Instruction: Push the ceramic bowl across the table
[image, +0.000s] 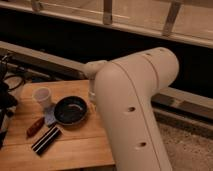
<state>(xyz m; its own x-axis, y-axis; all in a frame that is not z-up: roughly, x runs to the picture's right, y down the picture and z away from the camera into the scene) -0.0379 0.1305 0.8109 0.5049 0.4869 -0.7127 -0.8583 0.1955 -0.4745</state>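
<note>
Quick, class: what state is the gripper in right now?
The gripper: jaws shut, nothing seen held, beside the bowl, at its right rim.

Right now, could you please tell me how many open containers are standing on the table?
2. The ceramic bowl sits mid-way along the table; the white cup stands at its upper left. The arm may hide others. The gripper, shut, hangs by the bowl's right rim.

Glossy black ceramic bowl (70, 110) sits upright on the wooden table (75, 147).
</note>
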